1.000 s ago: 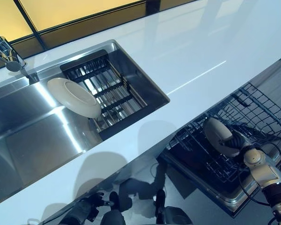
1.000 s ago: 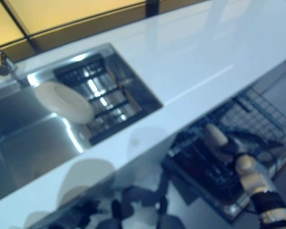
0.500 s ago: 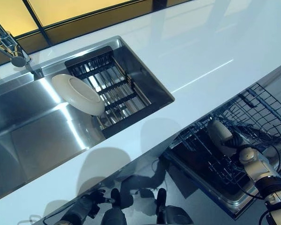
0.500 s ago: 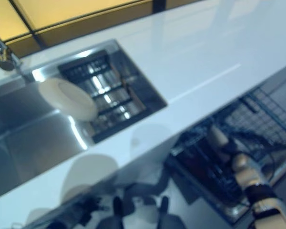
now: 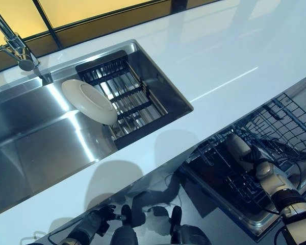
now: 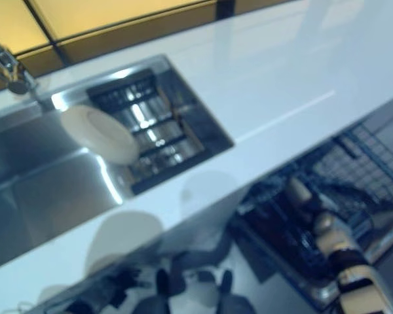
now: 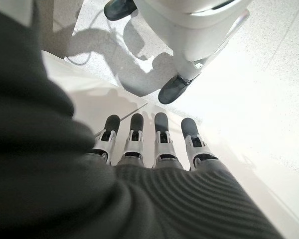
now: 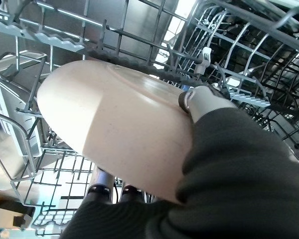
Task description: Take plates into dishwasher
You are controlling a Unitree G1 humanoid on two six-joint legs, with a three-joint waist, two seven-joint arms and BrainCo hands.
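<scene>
A cream plate point(image 5: 238, 147) is held in my right hand point(image 5: 256, 157) among the wires of the pulled-out dishwasher rack point(image 5: 286, 116), below the counter's front edge. In the right wrist view the plate point(image 8: 114, 129) stands tilted on edge inside the rack point(image 8: 65, 41). The thumb point(image 8: 199, 99) is curled over its rim and the fingers point(image 8: 103, 188) lie beneath it. A second cream plate point(image 5: 89, 102) leans against the black drainer point(image 5: 130, 97) in the sink. My left hand point(image 5: 89, 225) hangs low beside the counter front, its fingers point(image 7: 162, 142) straight and holding nothing.
The steel sink point(image 5: 30, 148) with its faucet point(image 5: 16, 45) is set in the white countertop point(image 5: 219, 56), which overhangs the dishwasher rack. Upright tines and wire walls point(image 8: 249, 55) crowd round the held plate.
The whole view has shifted slightly to the right. My right hand has carried its plate a little deeper among the rack's wires; the plate in the sink has not moved.
</scene>
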